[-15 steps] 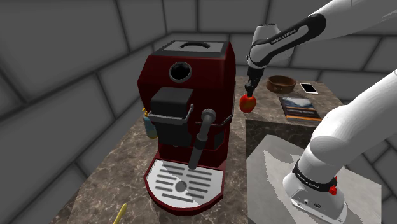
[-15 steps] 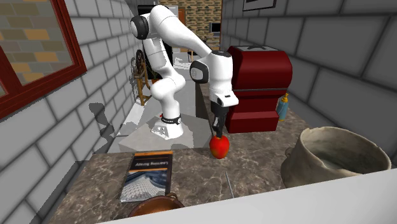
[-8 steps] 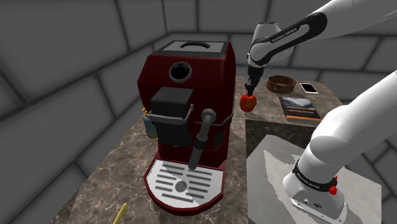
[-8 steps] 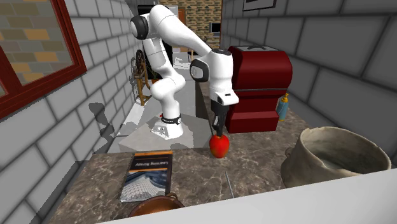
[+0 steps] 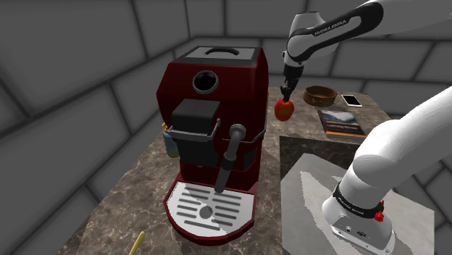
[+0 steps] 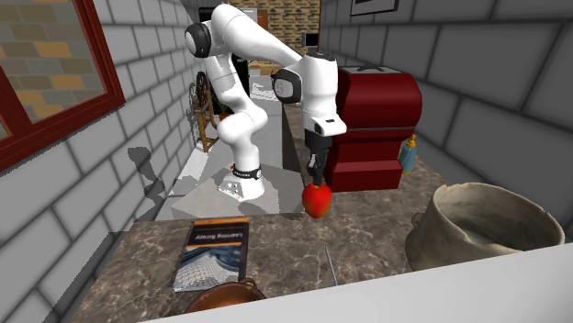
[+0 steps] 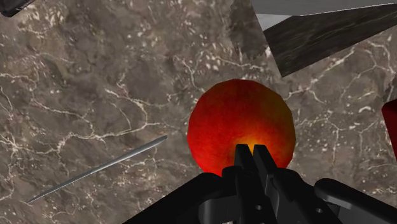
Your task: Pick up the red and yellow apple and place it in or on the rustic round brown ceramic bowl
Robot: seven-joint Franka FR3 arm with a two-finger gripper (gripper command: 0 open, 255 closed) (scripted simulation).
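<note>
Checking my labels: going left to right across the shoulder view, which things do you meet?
In order: yellow stick → red coffee machine → red and yellow apple → brown bowl → phone.

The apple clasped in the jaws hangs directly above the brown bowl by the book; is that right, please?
Not quite: the apple, clasped in the jaws, hangs above bare counter beside the coffee machine, not above the bowl. The shoulder view shows the bowl farther off, next to the book.

"FRANKA EMIKA" on arm [image 5: 332, 29], book [image 6: 214, 250] txt illegible
</note>
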